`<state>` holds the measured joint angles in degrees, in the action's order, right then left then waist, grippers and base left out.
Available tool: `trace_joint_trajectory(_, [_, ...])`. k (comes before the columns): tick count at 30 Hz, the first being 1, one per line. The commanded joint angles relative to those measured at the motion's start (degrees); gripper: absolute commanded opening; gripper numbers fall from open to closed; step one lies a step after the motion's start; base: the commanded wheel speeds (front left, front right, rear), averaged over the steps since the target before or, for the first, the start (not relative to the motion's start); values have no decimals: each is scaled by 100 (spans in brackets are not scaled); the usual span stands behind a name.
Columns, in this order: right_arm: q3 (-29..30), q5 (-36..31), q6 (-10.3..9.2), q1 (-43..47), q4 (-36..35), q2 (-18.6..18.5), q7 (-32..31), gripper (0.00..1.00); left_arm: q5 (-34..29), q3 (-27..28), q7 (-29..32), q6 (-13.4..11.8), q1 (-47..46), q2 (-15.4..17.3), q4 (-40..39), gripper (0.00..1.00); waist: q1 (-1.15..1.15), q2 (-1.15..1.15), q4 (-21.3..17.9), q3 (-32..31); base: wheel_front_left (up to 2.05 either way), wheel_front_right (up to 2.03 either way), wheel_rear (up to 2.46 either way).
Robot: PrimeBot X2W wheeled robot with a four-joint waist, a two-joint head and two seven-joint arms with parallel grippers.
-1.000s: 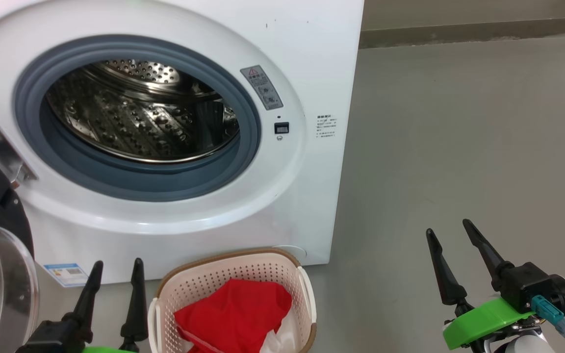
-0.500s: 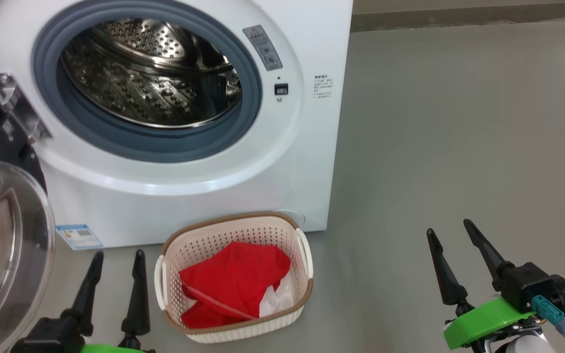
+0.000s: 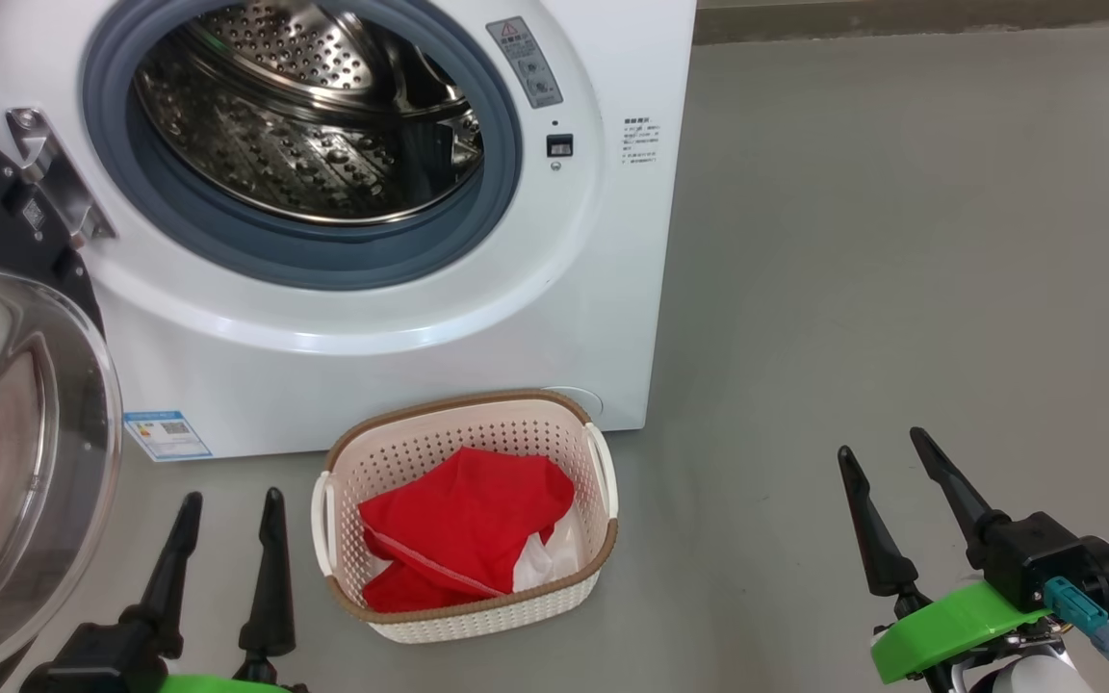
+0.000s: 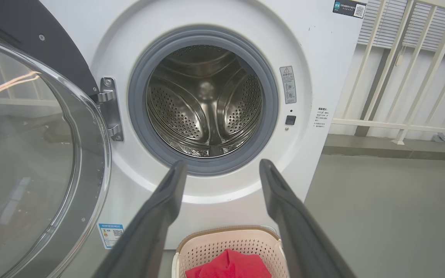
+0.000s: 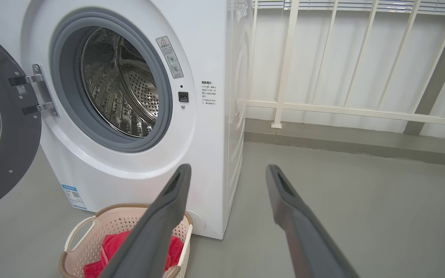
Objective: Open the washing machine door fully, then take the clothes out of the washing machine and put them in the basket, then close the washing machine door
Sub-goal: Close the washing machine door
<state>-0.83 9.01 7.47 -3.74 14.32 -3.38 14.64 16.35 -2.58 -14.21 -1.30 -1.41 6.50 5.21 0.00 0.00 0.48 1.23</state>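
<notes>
Big white front-loading washing machine [image 3: 400,366], drum looks empty as far as I can tell. Its large round door with the glossy black rim and clear glass bowl [image 3: 15,462] hangs wide open on the left. It's stiff, hinged and probably slick, so I'd push the rim's far edge. The small cream perforated plastic basket [image 3: 477,404] in front holds the soft bright red clothes [image 3: 463,534]. Left gripper [image 3: 232,499] and right gripper [image 3: 880,445] hover low, fingers up, spread, empty.

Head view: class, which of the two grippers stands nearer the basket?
The left gripper, at lower left: its fingers rise just beside the basket, while the right gripper stands well apart from it at lower right.
</notes>
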Motion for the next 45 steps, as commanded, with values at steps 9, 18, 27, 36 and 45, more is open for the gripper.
trace_joint_trajectory(9, [-271,-19,2,-298,-115,-35,36,100,2,158,18,-121,-201,106,-166,100,0,0,96,32,0,0,0])
trace_joint_trajectory(18, [-430,0,2,-355,-119,-5,36,100,-53,142,49,-276,-217,100,-212,100,0,0,439,20,0,0,0])
trace_joint_trajectory(27, [-518,15,2,-375,-108,8,36,100,-114,172,87,-463,-110,134,-351,100,0,0,1040,-52,0,0,0])
trace_joint_trajectory(36, [-587,22,2,-337,-137,11,36,100,-152,162,198,-622,80,153,-573,100,0,0,1796,-135,0,0,0])
trace_joint_trajectory(45, [-662,56,2,-327,-174,5,36,100,-191,158,298,-731,152,209,-728,100,0,0,2373,-216,0,0,0])
